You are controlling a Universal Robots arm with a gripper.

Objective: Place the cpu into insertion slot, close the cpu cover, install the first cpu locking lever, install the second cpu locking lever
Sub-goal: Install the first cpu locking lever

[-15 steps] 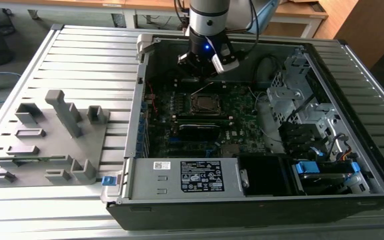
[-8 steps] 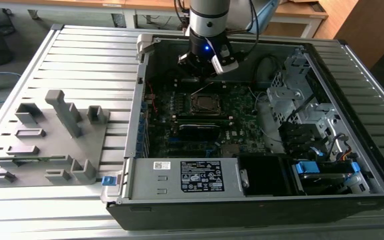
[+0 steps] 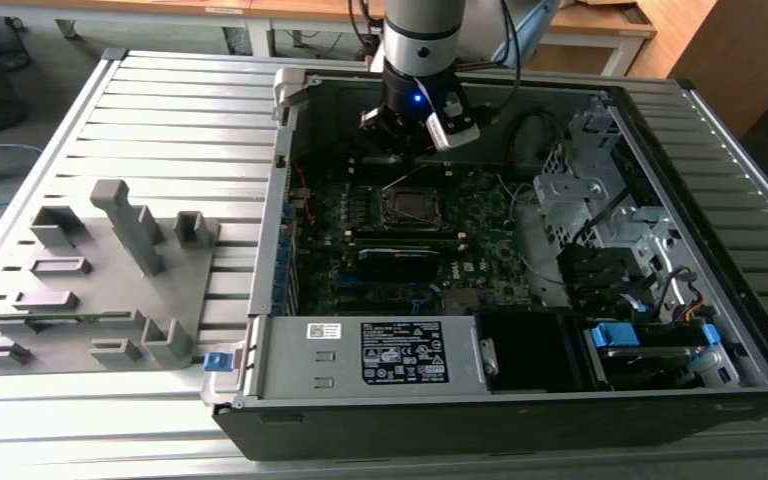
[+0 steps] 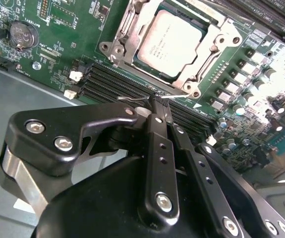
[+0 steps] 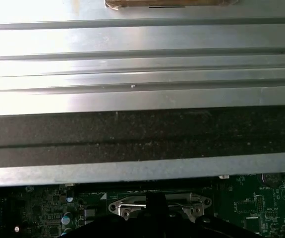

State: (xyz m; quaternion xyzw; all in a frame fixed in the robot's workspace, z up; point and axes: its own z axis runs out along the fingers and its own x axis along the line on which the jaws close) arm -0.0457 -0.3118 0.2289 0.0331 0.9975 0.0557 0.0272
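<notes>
The cpu (image 4: 169,42), a square chip with a dull silver top, lies in the insertion slot (image 3: 411,206) on the green motherboard. The silvery cpu cover (image 4: 207,58) lies flat around it, framing the chip. A thin wire locking lever (image 4: 130,97) sticks up at an angle from the socket's corner, beside the memory slots. My gripper (image 4: 158,105) is shut, its two black fingers (image 4: 154,148) pressed together with their tips right at this wire. In the exterior view the gripper (image 3: 402,150) hangs just behind the socket, inside the open case. In the first wrist view the socket's edge (image 5: 159,203) is visible.
Long black memory slots (image 4: 117,84) and a coin battery (image 4: 23,33) lie near the fingers. A power supply with a white label (image 3: 398,352), a black block (image 3: 404,262) and drive cages (image 3: 598,200) crowd the case. A grey fixture tray (image 3: 91,290) sits outside on the exterior view's left.
</notes>
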